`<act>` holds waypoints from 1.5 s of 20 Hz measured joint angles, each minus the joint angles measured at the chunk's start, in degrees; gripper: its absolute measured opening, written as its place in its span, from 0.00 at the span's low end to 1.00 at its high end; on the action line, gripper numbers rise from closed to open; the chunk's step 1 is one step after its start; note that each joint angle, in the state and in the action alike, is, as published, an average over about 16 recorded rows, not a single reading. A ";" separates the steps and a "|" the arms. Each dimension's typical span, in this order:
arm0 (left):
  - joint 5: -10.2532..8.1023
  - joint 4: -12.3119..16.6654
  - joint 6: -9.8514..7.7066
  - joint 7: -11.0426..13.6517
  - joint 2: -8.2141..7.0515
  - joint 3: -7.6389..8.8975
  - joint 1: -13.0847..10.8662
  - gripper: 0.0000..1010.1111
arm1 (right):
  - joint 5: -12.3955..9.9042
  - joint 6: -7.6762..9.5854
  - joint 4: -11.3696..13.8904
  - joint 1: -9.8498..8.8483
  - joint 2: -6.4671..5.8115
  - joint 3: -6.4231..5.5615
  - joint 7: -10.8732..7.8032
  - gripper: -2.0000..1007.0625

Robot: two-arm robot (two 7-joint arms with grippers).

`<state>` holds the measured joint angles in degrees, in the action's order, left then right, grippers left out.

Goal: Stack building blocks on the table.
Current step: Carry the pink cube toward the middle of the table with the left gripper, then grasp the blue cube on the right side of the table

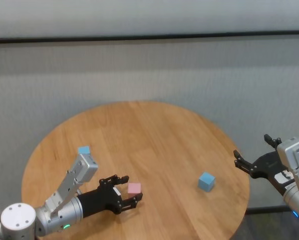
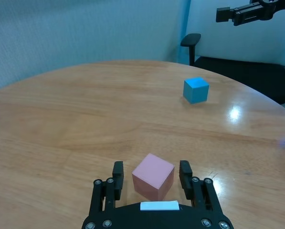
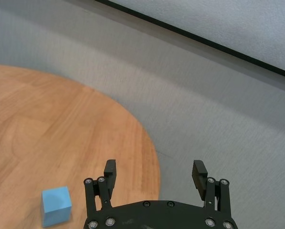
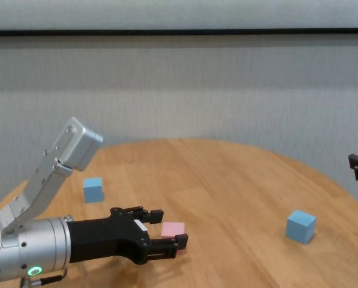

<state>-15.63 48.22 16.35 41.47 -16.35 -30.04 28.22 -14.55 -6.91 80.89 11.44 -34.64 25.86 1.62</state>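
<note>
- The left gripper [image 1: 128, 191] sits low over the near-left part of the counter [image 1: 154, 135], its fingers spread to either side of the pink block [image 1: 134, 188], a gap showing on each side.
- The pink block rests on the counter between those fingers, not gripped.
- One blue block [image 1: 84, 150] lies at the far left, beside the left arm.
- The other blue block [image 1: 206, 181] lies to the right, well apart from the pink one.
- The right gripper [image 1: 251, 153] hangs off the counter's right edge, wide open, holding nothing.
</note>
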 joint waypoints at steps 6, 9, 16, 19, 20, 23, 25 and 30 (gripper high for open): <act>-0.25 3.52 -0.60 -1.88 -1.35 1.49 -0.86 0.88 | 0.00 0.00 0.00 0.00 0.00 0.00 0.00 0.99; -0.43 6.44 -1.19 -3.45 -2.55 2.74 -1.75 0.93 | 0.00 0.00 0.00 0.00 0.00 0.00 0.00 0.99; -0.66 14.50 -3.03 -7.85 -6.15 6.33 -5.05 0.99 | 0.00 0.00 0.00 0.00 0.00 0.00 0.00 0.99; -0.60 17.04 -3.71 -9.26 -7.39 7.55 -6.35 0.99 | 0.00 0.00 0.00 0.00 0.00 0.00 0.00 0.99; -0.56 17.66 -3.89 -9.62 -7.71 7.86 -6.71 0.99 | 0.01 0.00 0.02 0.00 0.00 -0.02 0.00 0.99; -0.45 18.90 -4.28 -10.35 -8.39 8.53 -7.58 0.99 | -0.10 0.09 0.23 -0.02 0.03 -0.19 -0.17 0.99; -0.37 19.33 -4.42 -10.61 -8.63 8.76 -7.94 0.99 | -0.41 0.34 0.55 -0.04 0.09 -0.45 -0.44 0.99; -0.30 19.43 -4.50 -10.60 -8.70 8.81 -8.07 0.99 | -2.21 1.86 1.95 -0.20 0.39 -1.57 -1.71 0.99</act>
<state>-15.93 67.65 11.85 30.87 -25.05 -21.23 20.14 -16.76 -5.06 82.84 11.24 -34.25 24.30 -0.09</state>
